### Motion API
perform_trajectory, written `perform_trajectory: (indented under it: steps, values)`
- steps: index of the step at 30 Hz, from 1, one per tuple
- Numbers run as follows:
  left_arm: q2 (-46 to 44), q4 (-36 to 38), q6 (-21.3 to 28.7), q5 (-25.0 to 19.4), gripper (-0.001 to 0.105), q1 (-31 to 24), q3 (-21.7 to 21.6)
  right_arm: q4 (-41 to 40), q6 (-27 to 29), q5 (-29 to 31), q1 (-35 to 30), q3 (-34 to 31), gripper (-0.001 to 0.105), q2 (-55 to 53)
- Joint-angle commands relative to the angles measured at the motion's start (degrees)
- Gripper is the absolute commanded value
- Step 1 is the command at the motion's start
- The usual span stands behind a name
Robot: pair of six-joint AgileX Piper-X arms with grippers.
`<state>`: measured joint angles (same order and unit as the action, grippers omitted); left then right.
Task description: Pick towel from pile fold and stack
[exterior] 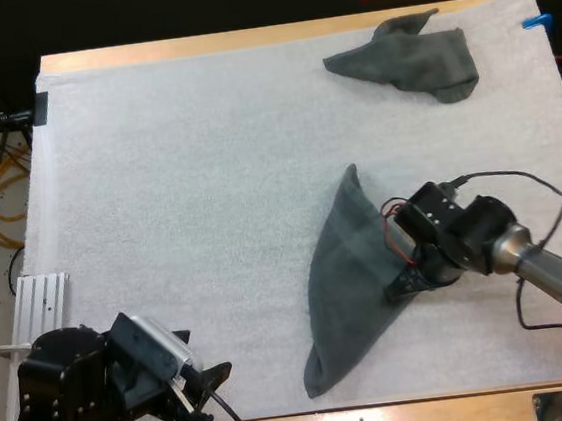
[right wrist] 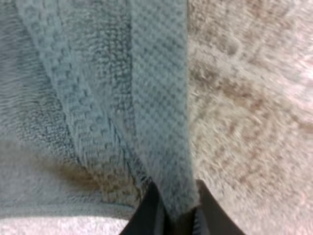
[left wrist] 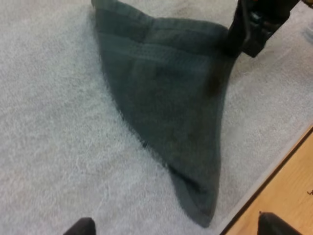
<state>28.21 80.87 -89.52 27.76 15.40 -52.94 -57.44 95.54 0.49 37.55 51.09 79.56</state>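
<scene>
Towel (exterior: 344,284) lies near-right on the mat (exterior: 158,183) as a rough triangle, not yet folded. Right gripper (exterior: 401,283) clamps its right edge. Left gripper (exterior: 204,384) sits near-left, fingers apart. Crumpled towel (exterior: 408,59) far right untouched; folding and stacking remain.

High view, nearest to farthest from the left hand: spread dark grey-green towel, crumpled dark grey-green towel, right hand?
From left hand:
1. Spread dark grey-green towel, mat's near middle.
2. Right hand, clamped on that towel's right edge.
3. Crumpled dark grey-green towel, far right.
</scene>
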Motion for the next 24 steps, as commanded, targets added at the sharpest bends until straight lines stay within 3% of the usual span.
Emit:
perform_trajectory:
  steps: [1, 8, 15, 24]
  values:
    - [1.06, -1.21, 0.39, 1.11, 0.063, 0.31, -0.29, -1.58, -0.39, 0.56, -0.24, -0.09, 0.0, -0.99]
    - [5.48, -3.1, 1.7, 1.25, 0.063, 7.71, -0.29, -1.94, -0.84, 1.01, -0.24, -0.09, 0.0, -1.22]
    - [14.04, -5.16, 3.57, -7.23, 0.063, 19.62, 0.18, -1.94, -1.03, 1.01, -0.24, -0.09, 0.0, -1.22]
    - [25.21, -10.81, 2.59, -8.43, 0.063, 32.09, 4.1, -2.11, -1.03, 1.01, -0.24, -0.09, 0.0, -1.22]
